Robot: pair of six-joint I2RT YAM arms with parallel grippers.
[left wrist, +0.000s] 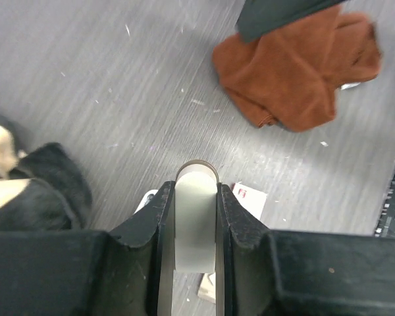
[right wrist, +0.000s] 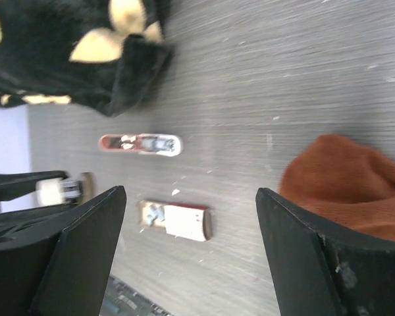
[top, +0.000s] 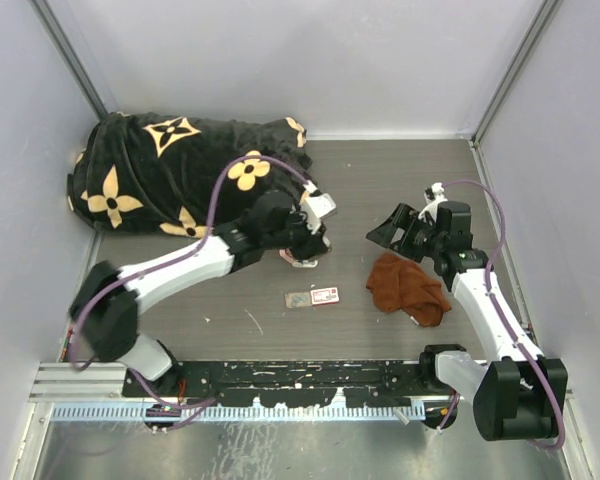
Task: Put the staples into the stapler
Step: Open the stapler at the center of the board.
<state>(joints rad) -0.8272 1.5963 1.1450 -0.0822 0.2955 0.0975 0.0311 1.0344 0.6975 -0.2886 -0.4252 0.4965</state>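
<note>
My left gripper (top: pixel 302 243) (left wrist: pixel 195 187) is shut on a pale white plastic piece with a metal rim (left wrist: pixel 195 224), which looks like a part of the stapler. A pink and white stapler part (top: pixel 302 260) (right wrist: pixel 140 143) with metal inside lies on the table just below that gripper. The staples' flat white box with a red label (top: pixel 313 297) (right wrist: pixel 178 220) (left wrist: pixel 250 197) lies nearer the front, its grey tray slid partly out. My right gripper (top: pixel 390 228) (right wrist: pixel 191 192) is open and empty, to the right of both. No loose staple strip shows.
A rust-brown cloth (top: pixel 408 285) (left wrist: pixel 296 66) (right wrist: pixel 349 184) lies under the right arm. A black blanket with cream flowers (top: pixel 170 170) (right wrist: pixel 72 46) is heaped at the back left. A black rail (top: pixel 300 380) runs along the near table edge.
</note>
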